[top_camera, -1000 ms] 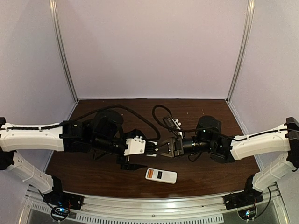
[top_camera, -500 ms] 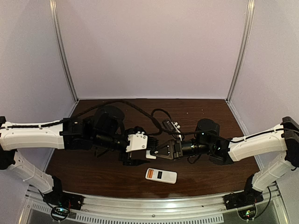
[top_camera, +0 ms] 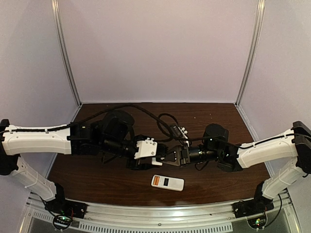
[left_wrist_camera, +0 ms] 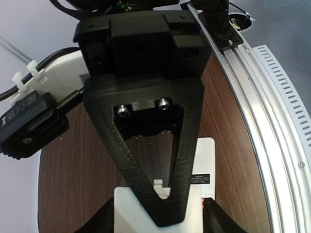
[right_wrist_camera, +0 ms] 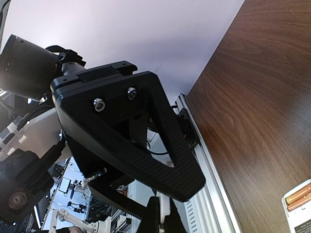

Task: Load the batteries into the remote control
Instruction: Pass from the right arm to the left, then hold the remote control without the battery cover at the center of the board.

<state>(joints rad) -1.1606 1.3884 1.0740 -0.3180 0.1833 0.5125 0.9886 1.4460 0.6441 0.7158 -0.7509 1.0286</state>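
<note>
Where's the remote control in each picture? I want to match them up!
Top external: the remote control lies low in the middle, just behind the silver rail.
Left wrist: the remote control is low, right of the middle; the silver rail runs down the right side.
Right wrist: only a corner of the remote control shows, bottom right, with orange batteries in it; the silver rail is to its left.

Right end effector [left_wrist_camera: 163, 217], pinched cover [left_wrist_camera: 129, 209] — remote control [left_wrist_camera: 204, 155] beneath

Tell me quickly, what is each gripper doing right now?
Left gripper: jaws flank the small white plastic cover; grip cannot be told.
Right gripper: shut on that cover.
</note>
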